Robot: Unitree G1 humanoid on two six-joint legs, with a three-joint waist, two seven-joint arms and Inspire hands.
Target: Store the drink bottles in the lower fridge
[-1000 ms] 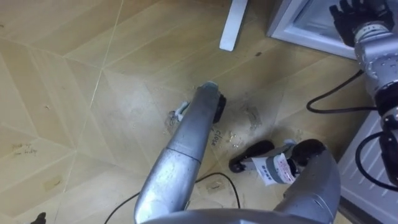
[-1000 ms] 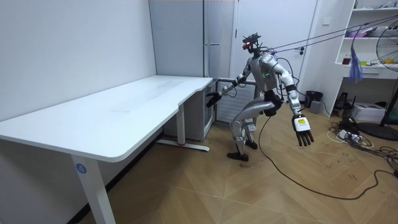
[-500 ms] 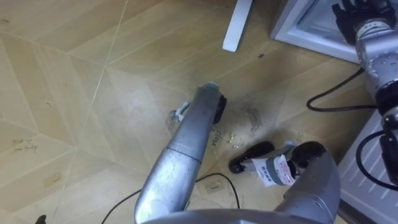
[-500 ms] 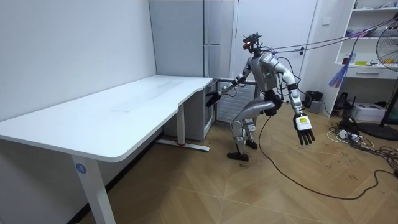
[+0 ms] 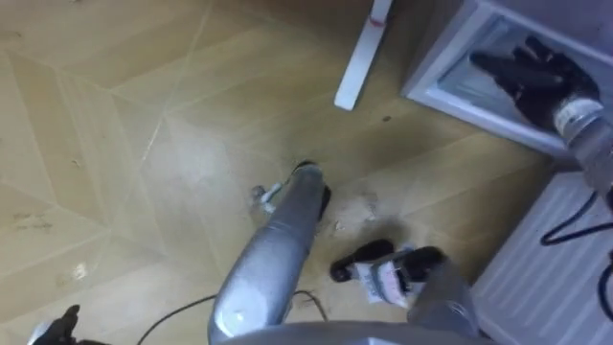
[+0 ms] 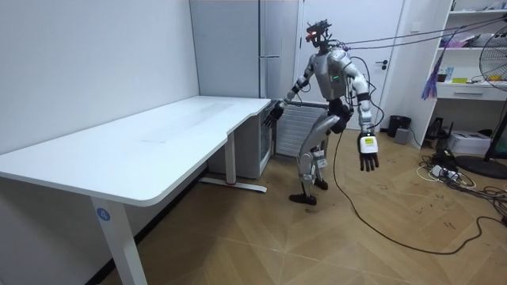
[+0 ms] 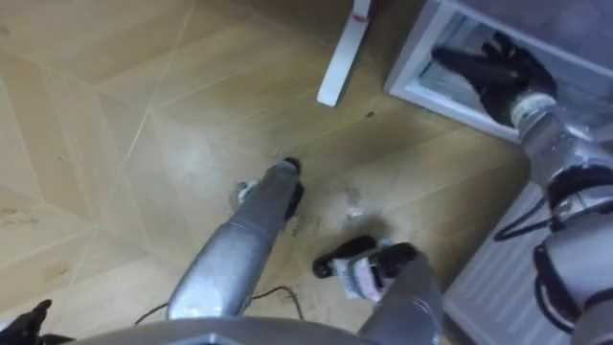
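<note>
Drinks: location cannot be told; both hands hold nothing.
Lower fridge (image 5: 448,84): open lower compartment of the tall fridge, with a pale frame. It stands on the floor just beside the table's end, at the upper right of the head views.
Right hand (image 5: 532,77): dark, held at the open mouth of the lower fridge. Its fingers are stretched out and slightly apart, pointing toward the robot's left. Contact with the fridge cannot be told (the hand's outline is blurred).
Left hand (image 6: 367,154): hangs low at the robot's side, well apart from the lower fridge. Its fingers are straight and relaxed, pointing down.
Robot stance: on both legs with knees bent, facing the lower fridge, near the table's end and just beside the fridge's open door.
Table (image 6: 158,134): long, with a white top. Its white foot bar (image 5: 359,57) lies on the floor near the lower fridge's left corner.
Lower fridge door: open, with its white ribbed inner side at the robot's right.
Tall fridge (image 6: 238,63): grey, upright, behind the table's far end.
Floor (image 5: 124,144): wood parquet.
</note>
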